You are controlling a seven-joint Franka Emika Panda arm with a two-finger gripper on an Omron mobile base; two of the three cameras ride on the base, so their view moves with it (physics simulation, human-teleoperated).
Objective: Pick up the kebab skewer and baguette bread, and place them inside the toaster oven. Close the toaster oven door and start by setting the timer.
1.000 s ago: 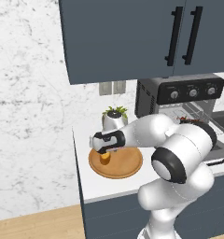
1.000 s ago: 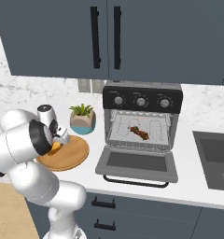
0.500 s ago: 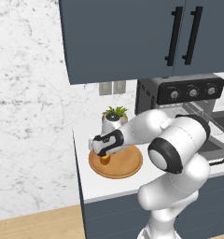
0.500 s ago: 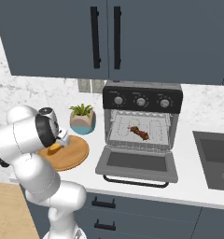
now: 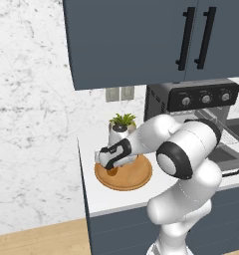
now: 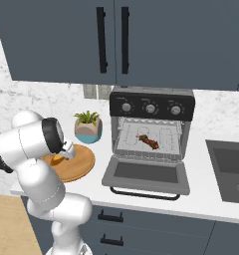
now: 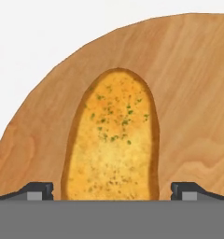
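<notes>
I see the white surface [image 6: 201, 196] carrying the toaster oven [image 6: 151, 137], its three knobs in a row above the cavity. The toaster oven door [image 6: 147, 174] lies folded down flat in front. To the oven's left sits the round wooden plate [image 5: 136, 177], with a potted plant [image 6: 88, 127] behind it. My end effector [image 7: 112, 191] hangs low over the plate, fingers spread wide, one on each side of the baguette bread [image 7: 113, 140], which lies flat on the wood; neither finger touches it. The kebab skewer [image 6: 148, 141] rests on the wire rack inside the oven
</notes>
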